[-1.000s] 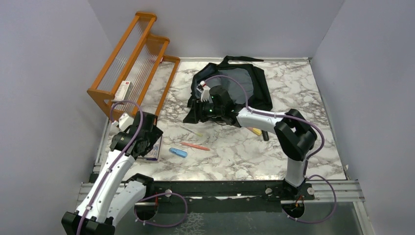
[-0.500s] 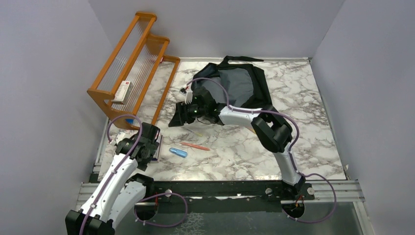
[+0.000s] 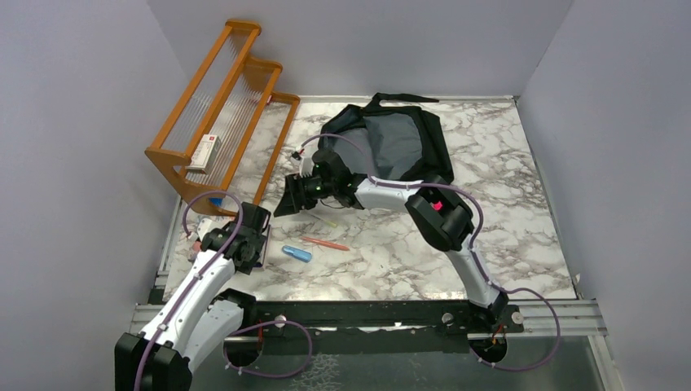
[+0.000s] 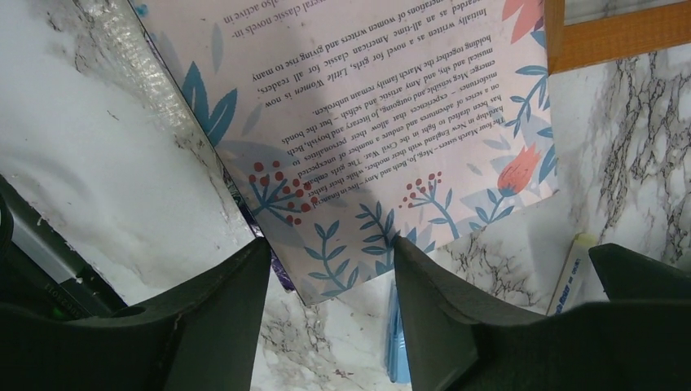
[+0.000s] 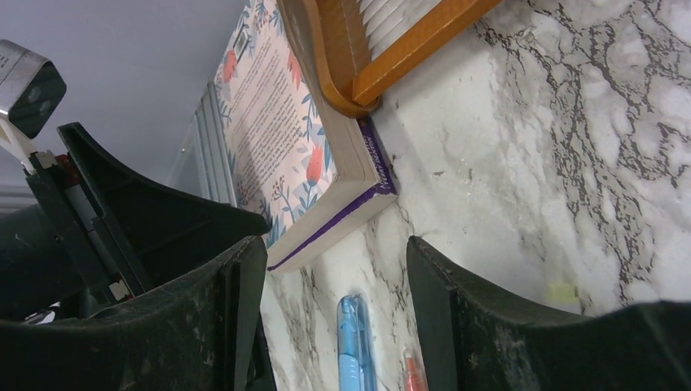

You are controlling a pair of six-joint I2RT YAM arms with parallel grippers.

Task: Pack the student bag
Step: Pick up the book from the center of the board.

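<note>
Student bag (image 3: pixel 399 142) is lying at the far middle of the marble table (image 3: pixel 391 261). It is spreading open, so its grey lining is facing up with black fabric framing it. To its left the orange wooden rack (image 3: pixel 220 106) is standing along the left side, and a small white box (image 3: pixel 208 151) is resting on one of its steps.

I am reaching my right arm across from the near right, past the bag's near edge. My right gripper (image 3: pixel 292 197) is hanging just off the bag's near left corner, close to the foot of the rack. In my right wrist view its fingers (image 5: pixel 220 326) are standing apart with nothing between them. Beyond them I am seeing the rack's corner, a blue pen (image 5: pixel 352 342) and the tip of an orange pen (image 5: pixel 411 371) lying side by side on the marble.

I am holding my left gripper (image 4: pixel 330 252) low at the near left of the table, over a corner of the book (image 4: pixel 367 122). The book is lying flat with its printed back cover up, and its far edge is tucking under the rack's foot. My left fingers are standing apart, one on either side of that corner. I cannot tell whether they are touching it. The blue pen is lying just beside the book.
</note>
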